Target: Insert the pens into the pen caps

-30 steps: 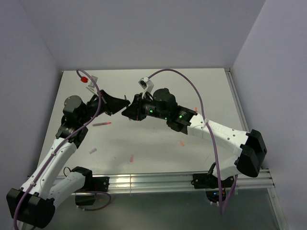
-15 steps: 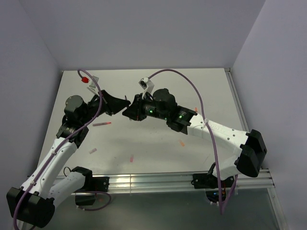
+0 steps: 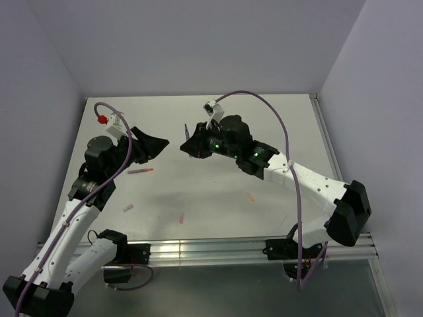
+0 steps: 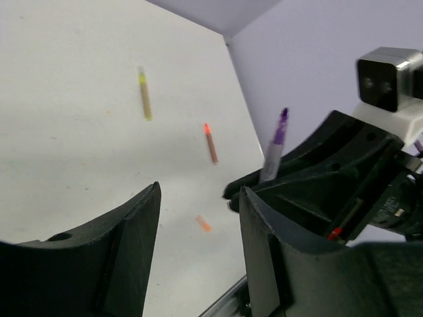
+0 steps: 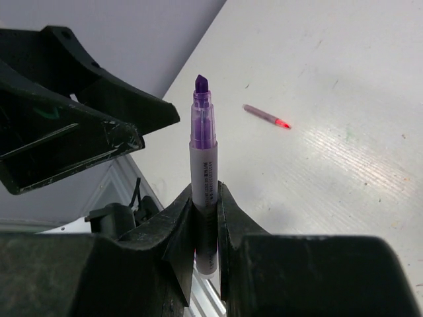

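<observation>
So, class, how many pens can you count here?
4. The purple pen stands clamped in the right pincer; the pink-red pen lies left on the table; the yellow pen and orange-red pen lie apart in the left wrist view.

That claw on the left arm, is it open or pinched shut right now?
Open. In its wrist view the left gripper has its fingers standing apart, bare table showing between them, nothing held.

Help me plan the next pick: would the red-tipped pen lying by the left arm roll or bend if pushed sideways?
Probably rolls: the red-tipped pen looks round and thin, lying flat on the smooth table. Likely stiff, since it lies straight. Probably light, given its slimness.
</observation>
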Robot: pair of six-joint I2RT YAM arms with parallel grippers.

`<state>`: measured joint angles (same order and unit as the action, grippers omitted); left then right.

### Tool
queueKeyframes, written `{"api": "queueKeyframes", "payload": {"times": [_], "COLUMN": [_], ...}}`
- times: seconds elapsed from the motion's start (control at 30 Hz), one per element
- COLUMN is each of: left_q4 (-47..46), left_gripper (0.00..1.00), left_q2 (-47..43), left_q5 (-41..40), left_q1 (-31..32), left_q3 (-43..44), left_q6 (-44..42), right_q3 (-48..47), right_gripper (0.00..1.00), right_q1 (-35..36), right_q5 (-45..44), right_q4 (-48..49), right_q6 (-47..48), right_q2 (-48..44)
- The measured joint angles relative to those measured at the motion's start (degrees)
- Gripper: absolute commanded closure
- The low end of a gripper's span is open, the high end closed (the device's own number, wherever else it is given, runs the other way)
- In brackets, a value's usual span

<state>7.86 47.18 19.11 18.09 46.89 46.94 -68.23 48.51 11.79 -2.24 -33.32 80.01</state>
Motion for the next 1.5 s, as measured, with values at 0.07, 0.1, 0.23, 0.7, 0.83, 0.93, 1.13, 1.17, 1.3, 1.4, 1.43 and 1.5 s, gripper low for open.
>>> {"api": "queueKeyframes", "payload": {"times": [0.07, 0.1, 0.23, 0.7, 0.83, 0.93, 1.13, 1.17, 1.3, 1.4, 1.43, 1.5], "left_q4": [3.8, 6.4, 18.9, 46.6, 47.8, 47.8, 47.7, 47.7, 47.7, 47.6, 47.7, 47.9], "left_gripper": [0.43, 0.43, 0.47, 0.43, 0.44, 0.43, 0.45, 0.46, 0.45, 0.48, 0.5, 0.51], "left_q2": [-0.7, -1.1, -1.5, -4.1, -2.1, -1.4, 2.5, 3.3, 5.7, 6.6, 6.8, 7.5], "left_q5": [-3.6, -5.9, -18.5, -45.5, -45.5, -45.5, -45.4, -45.2, -44.4, -43.8, -43.6, -43.1], "left_q1": [0.0, 0.0, 0.0, 0.0, 0.0, 0.0, 0.0, -0.1, -0.5, -1.1, -1.3, -1.9], "left_q3": [0.7, 1.1, 3.9, -7.9, -11.3, -12.2, -12.7, -12.9, -13.2, -13.3, -13.3, -13.3], "left_q6": [-0.4, -0.6, 1.6, 35.5, 42.0, 45.2, 51.5, 52.4, 55.7, 57.8, 58.4, 59.6], "right_q3": [0.1, 0.4, 2.3, 7.0, 7.6, 8.0, 8.8, 8.8, 8.8, 8.8, 8.8, 8.9], "right_gripper": [1.0, 1.0, 1.0, 1.0, 1.0, 1.0, 1.0, 1.0, 1.0, 1.0, 1.0, 1.0], "right_q1": [-0.8, -1.0, -1.5, -8.8, -10.5, -11.1, -12.0, -12.2, -12.6, -12.9, -13.0, -13.4], "right_q5": [0.5, 1.0, 2.2, 6.5, 8.0, 9.0, 10.8, 11.0, 11.7, 11.8, 11.9, 12.0], "right_q4": [0.0, 0.0, -0.1, -0.4, -0.3, -0.3, 0.9, 1.0, 1.6, 1.7, 1.7, 1.7], "right_q6": [0.2, 0.2, 0.4, 0.3, 0.1, -0.1, -0.3, -0.3, -0.5, -0.5, -0.5, -0.5], "right_q2": [-0.3, -0.5, -1.9, -3.2, -3.5, -3.5, -3.5, -3.5, -3.5, -3.5, -3.5, -3.5]}}
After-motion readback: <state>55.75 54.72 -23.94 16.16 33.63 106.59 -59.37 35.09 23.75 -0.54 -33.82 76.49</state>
